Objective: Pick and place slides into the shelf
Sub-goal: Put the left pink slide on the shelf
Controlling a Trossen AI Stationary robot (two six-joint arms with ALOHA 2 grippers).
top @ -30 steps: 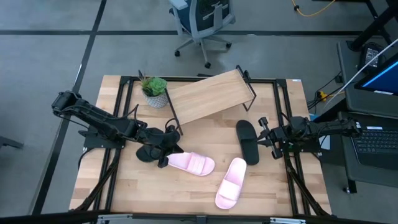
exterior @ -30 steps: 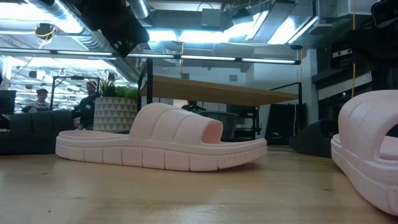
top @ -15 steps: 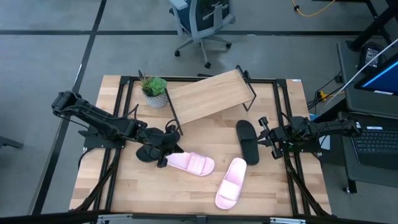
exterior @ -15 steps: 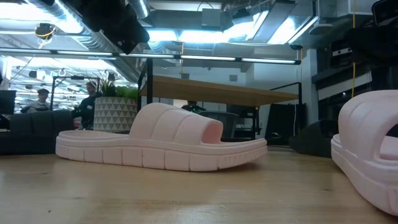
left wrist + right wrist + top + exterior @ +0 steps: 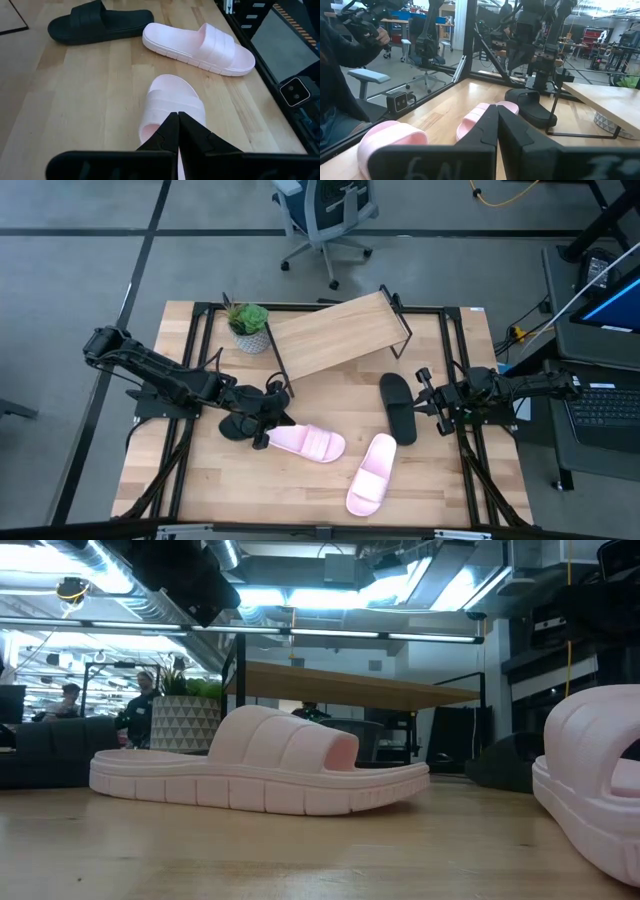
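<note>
Four slides lie sole-down on the table. One pale pink slide sits at the middle, with the second pink slide nearer the near edge. A black slide lies right of centre. The other black slide lies partly under my left arm. The shelf, a slanted light-wood board on a black wire frame, stands at the far side with nothing on it. My left gripper is shut and hovers over the heel end of the middle pink slide. My right gripper is shut and hangs just right of the black slide.
A small potted plant stands left of the shelf, close to its frame. Black rails run along the table's left and right sides. Bare wood shows at the near left. A person in a dark sleeve and an office chair are beyond the table.
</note>
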